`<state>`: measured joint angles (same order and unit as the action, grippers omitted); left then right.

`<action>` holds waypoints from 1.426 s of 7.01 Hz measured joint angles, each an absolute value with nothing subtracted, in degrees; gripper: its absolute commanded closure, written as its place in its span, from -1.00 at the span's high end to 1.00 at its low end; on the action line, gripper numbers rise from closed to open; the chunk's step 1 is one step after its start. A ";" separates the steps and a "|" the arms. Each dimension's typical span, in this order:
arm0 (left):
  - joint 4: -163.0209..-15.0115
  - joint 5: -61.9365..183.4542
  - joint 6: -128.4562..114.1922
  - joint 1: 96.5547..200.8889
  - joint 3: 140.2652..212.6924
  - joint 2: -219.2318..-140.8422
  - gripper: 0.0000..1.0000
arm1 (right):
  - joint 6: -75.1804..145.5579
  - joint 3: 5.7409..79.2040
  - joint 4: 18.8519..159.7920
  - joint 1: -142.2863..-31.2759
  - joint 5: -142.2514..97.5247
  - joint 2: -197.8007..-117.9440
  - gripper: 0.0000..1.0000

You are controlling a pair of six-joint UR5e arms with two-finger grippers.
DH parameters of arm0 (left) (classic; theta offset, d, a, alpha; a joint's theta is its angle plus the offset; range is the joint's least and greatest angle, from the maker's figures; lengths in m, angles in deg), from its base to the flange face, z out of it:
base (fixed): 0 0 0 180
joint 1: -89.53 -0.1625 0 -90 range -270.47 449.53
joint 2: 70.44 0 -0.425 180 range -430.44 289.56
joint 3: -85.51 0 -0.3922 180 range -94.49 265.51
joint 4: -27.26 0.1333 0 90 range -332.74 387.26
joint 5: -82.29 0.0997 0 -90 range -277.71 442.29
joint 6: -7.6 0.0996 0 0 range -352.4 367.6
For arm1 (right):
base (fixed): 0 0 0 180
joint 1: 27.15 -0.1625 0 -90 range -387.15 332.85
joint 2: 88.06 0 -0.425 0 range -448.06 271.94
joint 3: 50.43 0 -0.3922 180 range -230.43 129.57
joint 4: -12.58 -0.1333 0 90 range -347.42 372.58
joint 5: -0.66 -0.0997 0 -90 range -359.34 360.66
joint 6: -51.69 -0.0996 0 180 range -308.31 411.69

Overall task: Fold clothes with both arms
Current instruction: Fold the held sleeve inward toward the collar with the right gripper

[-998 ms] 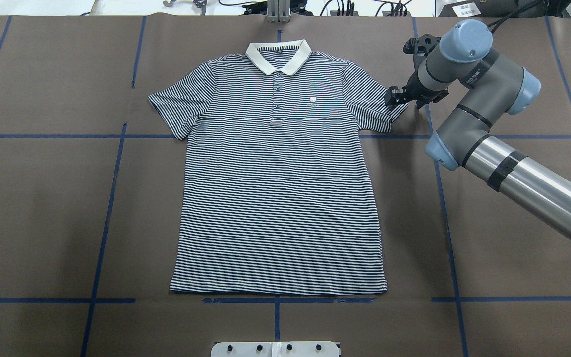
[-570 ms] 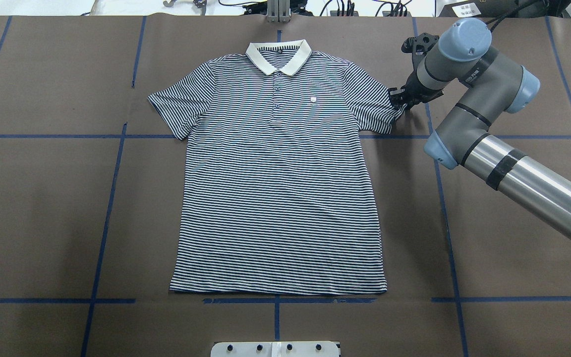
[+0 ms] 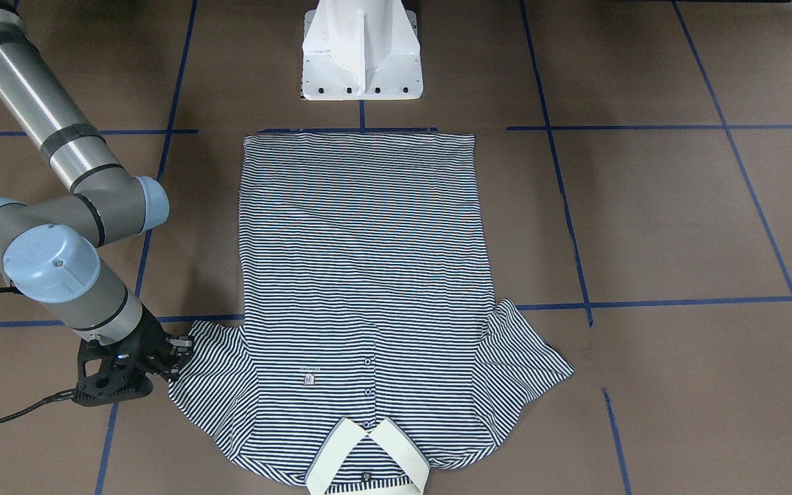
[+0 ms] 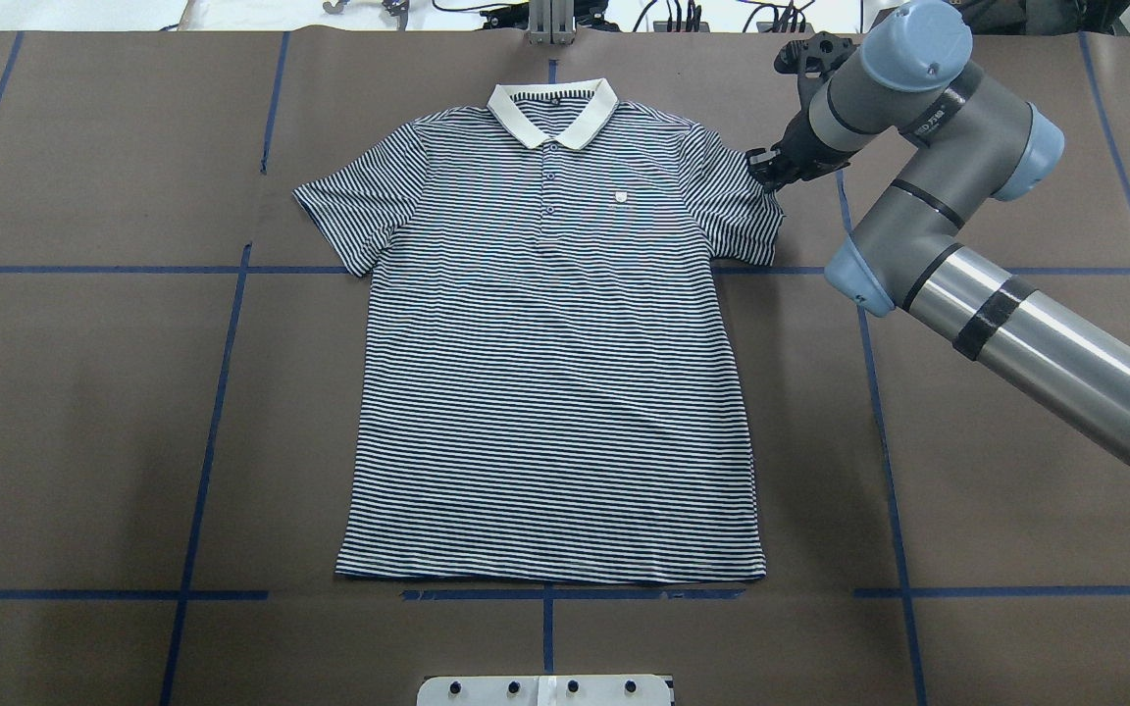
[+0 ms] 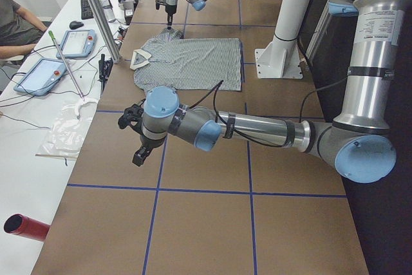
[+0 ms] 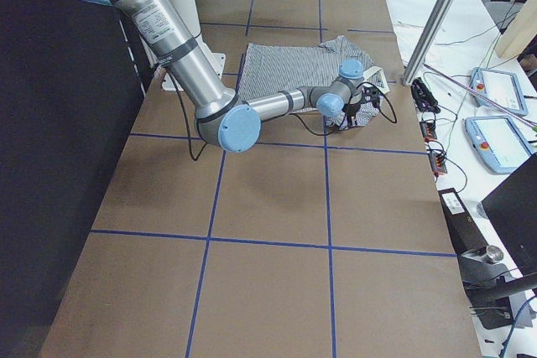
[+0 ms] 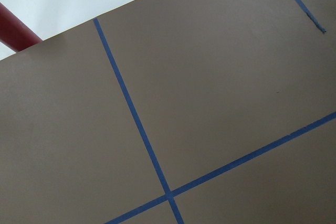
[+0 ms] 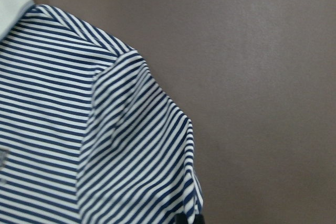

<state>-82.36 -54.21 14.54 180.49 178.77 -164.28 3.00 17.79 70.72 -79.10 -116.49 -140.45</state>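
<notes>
The navy-and-white striped polo shirt [image 4: 555,373] lies flat and face up on the brown table, its cream collar [image 4: 551,113] at the far edge. My right gripper [image 4: 763,169] is shut on the outer edge of the shirt's own left sleeve [image 4: 737,211], which bunches slightly inward. In the front-facing view this gripper [image 3: 177,352] pinches the sleeve [image 3: 210,371] at lower left. The right wrist view shows the rumpled sleeve [image 8: 136,150]. My left gripper [image 5: 136,149] hovers over bare table well away from the shirt [image 5: 187,62]; I cannot tell whether it is open or shut.
Blue tape lines [image 4: 222,392] divide the brown table cover. The white pedestal base [image 3: 361,55] stands at the shirt's hem side. A seated person [image 5: 13,24], tablets [image 5: 42,75] and a metal post [image 5: 96,17] line the far edge. A red cylinder [image 5: 26,227] lies off the table's end.
My right gripper has moved up and toward the collar, pulling the sleeve's tip inward with it. The rest of the shirt has not shifted.
</notes>
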 measured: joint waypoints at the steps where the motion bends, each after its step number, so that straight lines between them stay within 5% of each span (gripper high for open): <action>1: -82.40 -55.74 14.54 180.49 178.74 -164.14 1.00 | -0.28 20.36 70.71 -78.41 -116.62 -140.31 -1.00; 4: -82.42 -56.80 14.52 180.49 178.41 -164.08 1.00 | -9.54 22.74 71.27 -72.73 -112.76 -136.41 -1.00; 9: -82.40 -56.70 13.40 180.49 178.59 -164.58 1.00 | -11.79 5.72 70.75 -71.21 -104.21 -124.61 -1.00; 10: -82.36 -56.60 13.26 180.49 178.59 -164.84 1.00 | -11.75 2.79 70.68 -71.13 -103.62 -122.29 -0.21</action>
